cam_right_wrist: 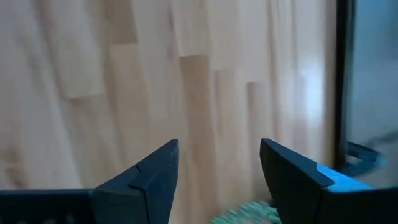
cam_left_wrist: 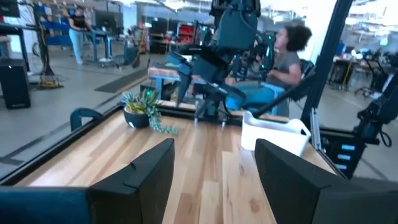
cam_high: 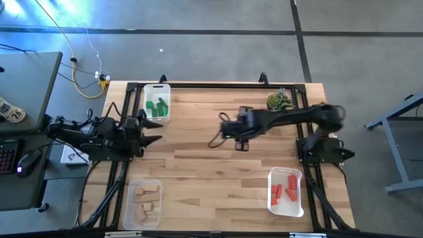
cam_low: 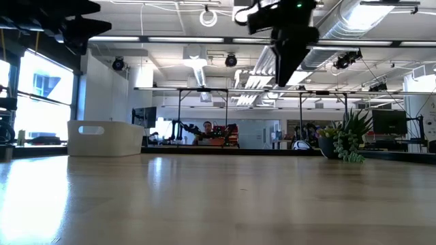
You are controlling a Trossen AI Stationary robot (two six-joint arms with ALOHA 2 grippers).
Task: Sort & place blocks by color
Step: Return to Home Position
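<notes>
The blocks lie sorted in three white trays in the high view: green ones (cam_high: 157,106) far left, tan ones (cam_high: 147,198) near left, red ones (cam_high: 284,188) near right. No block shows on the bare wood. My right gripper (cam_high: 220,132) hangs open above the middle of the table, fingers pointing down (cam_right_wrist: 217,155), nothing between them. In the low view it hangs high above the tabletop (cam_low: 289,47). My left gripper (cam_high: 153,131) waits open at the left edge, between the green tray and the tan tray, and it too holds nothing (cam_left_wrist: 214,155).
A small green potted plant (cam_high: 279,100) stands near the far right corner, under my right arm's forearm. The green tray (cam_low: 105,137) sits at the far left. Black frame rails (cam_high: 198,84) run along the table's edges. People and benches show in the room beyond.
</notes>
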